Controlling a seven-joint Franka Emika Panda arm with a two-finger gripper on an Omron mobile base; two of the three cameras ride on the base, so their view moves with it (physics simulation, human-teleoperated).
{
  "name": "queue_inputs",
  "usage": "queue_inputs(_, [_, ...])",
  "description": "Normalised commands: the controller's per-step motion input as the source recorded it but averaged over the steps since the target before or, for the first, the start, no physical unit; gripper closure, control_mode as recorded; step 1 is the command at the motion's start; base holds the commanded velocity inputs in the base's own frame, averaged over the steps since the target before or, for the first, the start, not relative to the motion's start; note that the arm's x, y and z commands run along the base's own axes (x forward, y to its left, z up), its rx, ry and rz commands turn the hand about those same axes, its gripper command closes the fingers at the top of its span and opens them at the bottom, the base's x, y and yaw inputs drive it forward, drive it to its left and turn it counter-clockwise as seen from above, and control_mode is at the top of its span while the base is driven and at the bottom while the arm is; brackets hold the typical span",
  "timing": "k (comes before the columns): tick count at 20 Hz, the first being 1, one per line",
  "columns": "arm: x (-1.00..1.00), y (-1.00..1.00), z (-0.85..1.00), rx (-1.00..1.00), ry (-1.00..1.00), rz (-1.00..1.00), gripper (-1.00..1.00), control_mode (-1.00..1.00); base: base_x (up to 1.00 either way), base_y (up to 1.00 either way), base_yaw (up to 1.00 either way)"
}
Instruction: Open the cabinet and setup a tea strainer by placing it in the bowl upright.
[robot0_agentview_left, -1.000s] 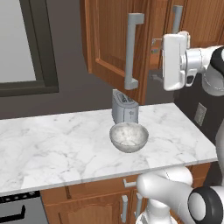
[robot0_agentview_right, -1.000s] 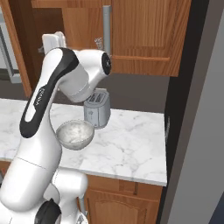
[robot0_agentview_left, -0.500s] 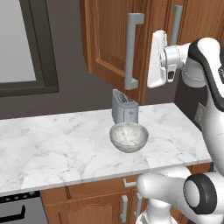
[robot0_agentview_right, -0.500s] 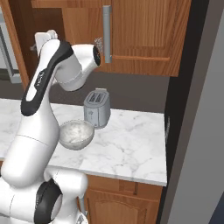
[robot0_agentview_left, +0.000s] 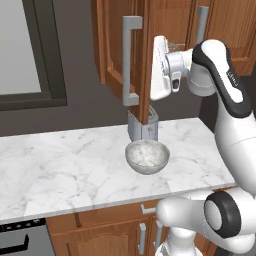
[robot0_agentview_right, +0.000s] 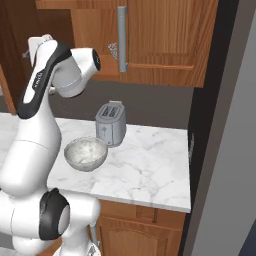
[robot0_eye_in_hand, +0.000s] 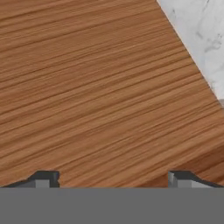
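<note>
The left door of the cabinet (robot0_agentview_left: 150, 45) stands swung out over the counter (robot0_agentview_left: 60, 170), edge-on toward the base, its grey bar handle (robot0_agentview_left: 131, 60) on the outer face. The gripper (robot0_eye_in_hand: 113, 177), jaws spread wide, sits close against the door's wood face, which swings further open as the gripper pushes. The right door remains closed. The tea strainer (robot0_agentview_right: 114, 48) shows in the gap beside the closed door's handle. Below, the toaster (robot0_agentview_right: 111, 122) occupies the counter's back edge with the bowl (robot0_agentview_left: 147, 156) just in front. The counter's left half and right end are unobstructed.
</note>
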Motion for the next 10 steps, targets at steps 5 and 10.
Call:
queue_inputs(5, [0.0,0.65,-0.05,0.0,0.03,0.03,-1.0,-1.0,0.0,0.0,0.0])
queue_inputs(10, [0.0,0.46,-0.07,0.0,0.0,0.0,-1.0,-1.0,0.0,0.0,0.0])
